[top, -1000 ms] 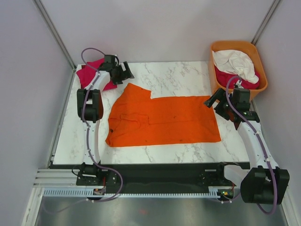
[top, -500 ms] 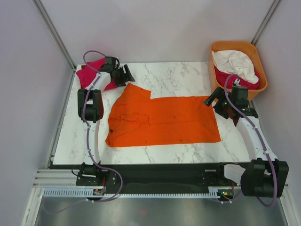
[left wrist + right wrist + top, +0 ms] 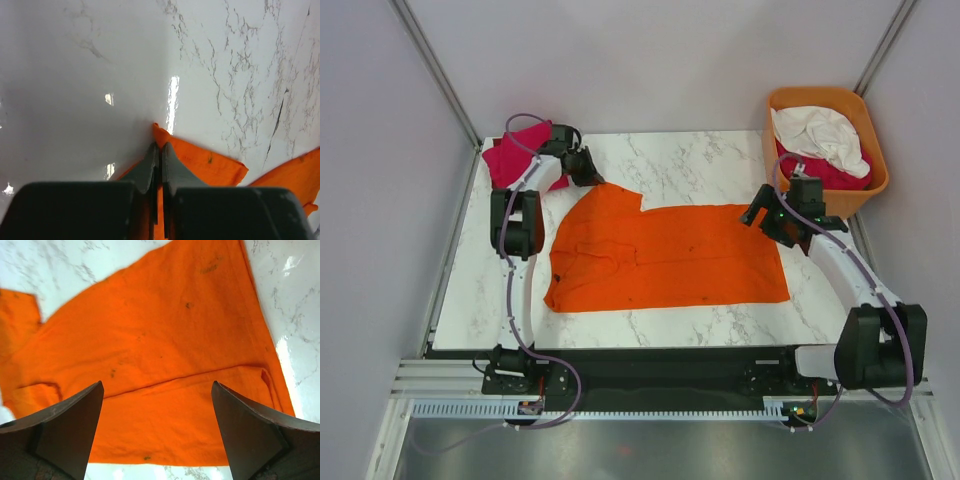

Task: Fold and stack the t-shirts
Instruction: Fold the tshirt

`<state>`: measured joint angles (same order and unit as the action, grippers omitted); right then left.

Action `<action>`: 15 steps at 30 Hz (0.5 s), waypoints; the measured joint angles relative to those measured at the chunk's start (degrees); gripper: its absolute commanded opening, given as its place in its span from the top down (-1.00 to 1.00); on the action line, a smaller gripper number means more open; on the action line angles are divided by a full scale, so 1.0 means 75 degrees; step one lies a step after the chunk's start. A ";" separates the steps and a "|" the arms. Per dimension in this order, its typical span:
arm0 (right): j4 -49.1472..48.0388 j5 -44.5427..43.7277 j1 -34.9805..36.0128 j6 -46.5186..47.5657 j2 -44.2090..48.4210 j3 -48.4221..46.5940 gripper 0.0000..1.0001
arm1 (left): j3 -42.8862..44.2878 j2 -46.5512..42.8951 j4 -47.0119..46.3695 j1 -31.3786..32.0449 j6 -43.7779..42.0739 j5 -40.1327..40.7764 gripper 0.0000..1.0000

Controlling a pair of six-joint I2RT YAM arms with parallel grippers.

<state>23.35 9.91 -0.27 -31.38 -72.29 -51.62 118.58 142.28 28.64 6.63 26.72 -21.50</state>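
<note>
The orange t-shirt lies spread flat on the marble table. My left gripper is down at its far left sleeve corner. In the left wrist view this gripper is shut, with the orange cloth pinched between its tips. My right gripper hovers open over the shirt's far right corner. Its wide-spread tips frame orange fabric with nothing between them. A magenta t-shirt lies bunched at the table's far left corner. White and crimson t-shirts fill the tub.
The rigid orange tub stands at the far right, just behind my right arm. Grey walls close in on both sides. The table's near edge runs in front of the arm bases.
My left gripper moved down to the orange sleeve corner and shut on it. My right arm swung left and forward over the shirt's far right corner, still open.
</note>
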 measured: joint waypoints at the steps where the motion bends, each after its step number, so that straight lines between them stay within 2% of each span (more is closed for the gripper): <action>1: 0.0006 -0.0221 0.0216 0.0052 -0.0280 -0.0099 -0.93 | 0.0000 0.0000 0.0000 0.0006 0.0000 0.0003 0.95; 7: 0.0085 -0.1562 0.1113 0.0370 -0.2422 -0.1148 -0.80 | -0.0006 -0.0020 0.0020 0.0026 -0.0003 0.0020 0.95; 9: 0.0146 -0.2101 0.1148 0.0463 -0.3045 -0.1632 -0.65 | -0.0131 -0.0122 0.0055 0.0026 -0.0003 0.0061 0.95; 15: 0.0198 -0.3118 0.1119 0.0560 -0.4261 -0.2873 -0.45 | -0.0781 -0.0950 0.0326 0.0029 -0.0006 0.0256 0.95</action>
<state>24.84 -13.47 8.12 -27.18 -104.25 -73.17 112.73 135.15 31.09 6.85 26.68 -19.57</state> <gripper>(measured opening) 0.757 0.037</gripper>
